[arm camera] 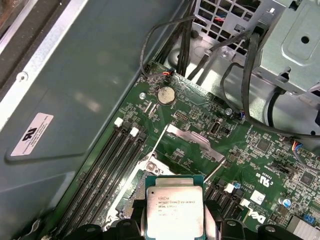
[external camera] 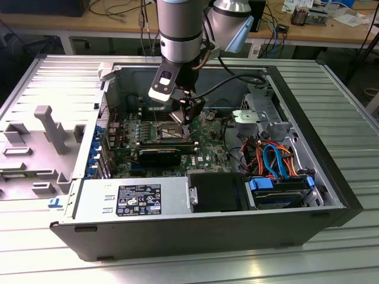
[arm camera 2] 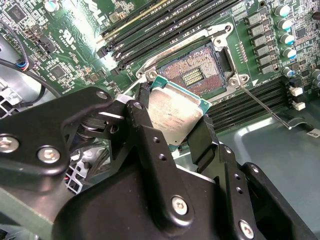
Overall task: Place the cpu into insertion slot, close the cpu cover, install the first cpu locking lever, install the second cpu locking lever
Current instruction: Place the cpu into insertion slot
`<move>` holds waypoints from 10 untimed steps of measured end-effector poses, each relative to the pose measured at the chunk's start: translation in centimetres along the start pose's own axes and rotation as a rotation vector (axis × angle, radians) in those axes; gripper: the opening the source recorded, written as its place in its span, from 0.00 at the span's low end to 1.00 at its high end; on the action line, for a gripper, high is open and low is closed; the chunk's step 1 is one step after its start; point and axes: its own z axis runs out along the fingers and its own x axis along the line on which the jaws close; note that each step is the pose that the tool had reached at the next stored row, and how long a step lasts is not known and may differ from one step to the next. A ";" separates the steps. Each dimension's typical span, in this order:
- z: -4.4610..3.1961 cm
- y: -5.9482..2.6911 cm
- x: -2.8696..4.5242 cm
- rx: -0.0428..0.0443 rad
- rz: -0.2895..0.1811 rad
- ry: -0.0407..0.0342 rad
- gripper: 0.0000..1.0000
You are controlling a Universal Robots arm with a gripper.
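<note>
Fingers [arm camera 2: 141, 120], black, are clamped on opposite edges of the small flat square silvery-grey cpu [arm camera 2: 176, 114], held just above the dark square silver-rimmed insertion slot [arm camera 2: 197, 72]. The chip is judged light, stiff and fragile underneath; an edge grip is advised.

Electronics lab: opened computer case [external camera: 195, 231] on ribbed metal table [external camera: 331, 94], cable-strewn benches [external camera: 118, 18] behind.

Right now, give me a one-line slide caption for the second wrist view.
Pincer grips the chip, tilted, near the bare socket on the green board.
</note>
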 end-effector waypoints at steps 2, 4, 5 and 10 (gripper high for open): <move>0.01 0.00 0.00 -0.0001 0.002 -0.0001 0.55; 0.02 0.00 0.00 -0.0002 0.005 -0.0003 0.55; 0.02 0.00 0.00 -0.0002 0.005 -0.0004 0.55; 0.03 0.00 0.00 -0.0002 0.010 -0.0007 0.55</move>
